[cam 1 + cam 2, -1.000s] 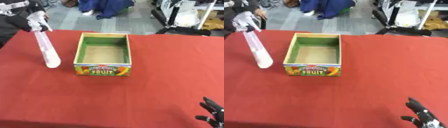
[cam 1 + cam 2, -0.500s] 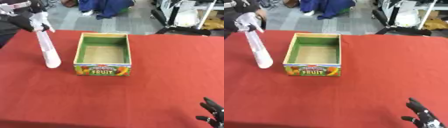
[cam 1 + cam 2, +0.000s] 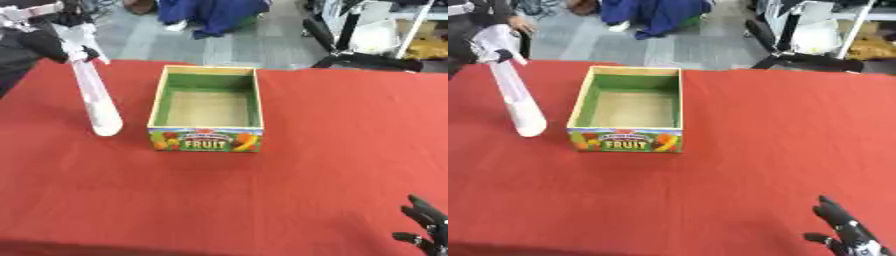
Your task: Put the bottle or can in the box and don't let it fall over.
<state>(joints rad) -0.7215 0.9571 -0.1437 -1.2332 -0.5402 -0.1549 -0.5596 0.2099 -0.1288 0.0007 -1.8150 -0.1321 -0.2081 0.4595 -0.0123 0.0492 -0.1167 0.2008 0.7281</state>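
A tall, slim white bottle (image 3: 94,97) leans to the left of the box, its base low by the red table and its top tipped toward the upper left. My left hand (image 3: 52,44), black, is curled round the bottle's top near the table's far left corner. The open wooden box (image 3: 207,142) has green inner walls and a "FRUIT" label on its front; it stands toward the table's far edge, left of the middle, with nothing inside. My right hand (image 3: 846,235) shows at the lower right corner, fingers up and relaxed, far from both.
The red table (image 3: 332,130) stretches wide to the right of and in front of the box. Beyond the far edge are grey floor, blue cloth (image 3: 210,15) and black frame legs (image 3: 350,55).
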